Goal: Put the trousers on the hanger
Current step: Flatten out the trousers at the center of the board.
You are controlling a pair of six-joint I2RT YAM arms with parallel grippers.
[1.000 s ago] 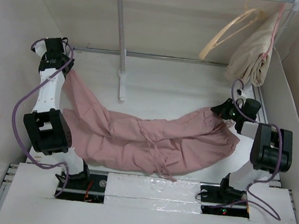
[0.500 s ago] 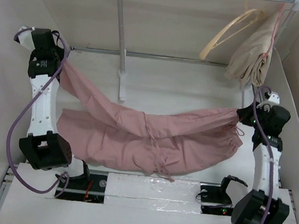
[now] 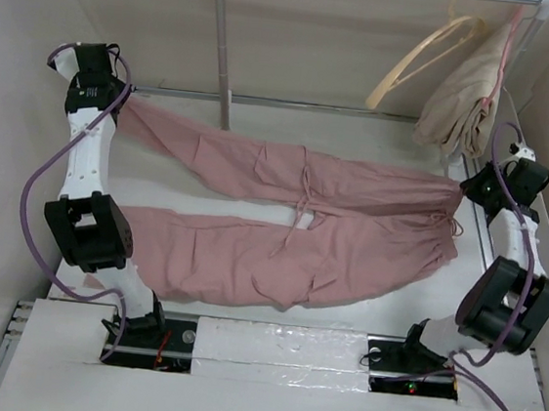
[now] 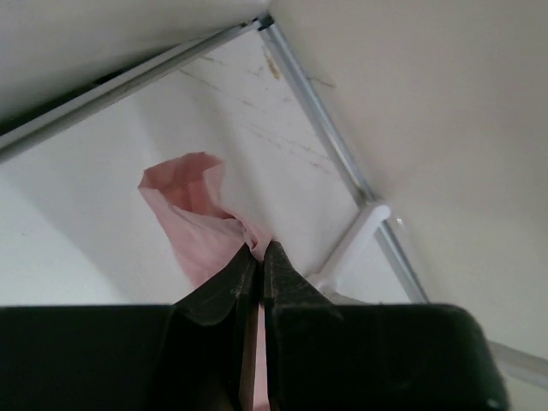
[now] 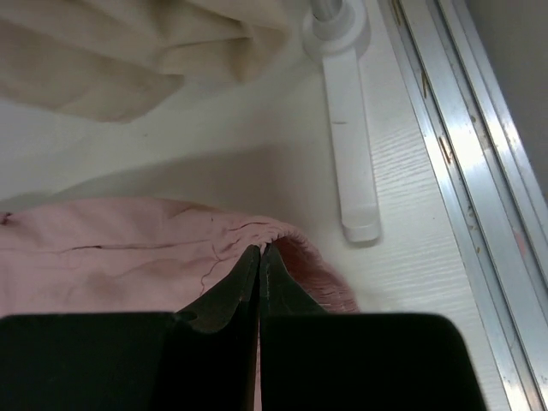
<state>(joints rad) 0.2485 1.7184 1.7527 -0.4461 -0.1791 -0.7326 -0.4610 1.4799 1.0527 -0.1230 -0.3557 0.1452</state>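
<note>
Pink trousers (image 3: 293,217) stretch across the middle of the overhead frame over the white worktop (image 3: 263,131). We see the left gripper (image 3: 120,103) at upper left and the right gripper (image 3: 470,187) at right, with the cream hanger (image 3: 418,59) hanging upper right. Left wrist view: gripper clamped on a leg end. Right wrist view: gripper clamped on the gathered waist, with the beige garment (image 5: 128,51) above.

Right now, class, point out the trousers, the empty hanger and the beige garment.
trousers (image 3: 369,240), top view, hip area by the waist.
hanger (image 3: 414,50), top view, its curved arm.
beige garment (image 3: 462,103), top view, middle of the folds.
</note>
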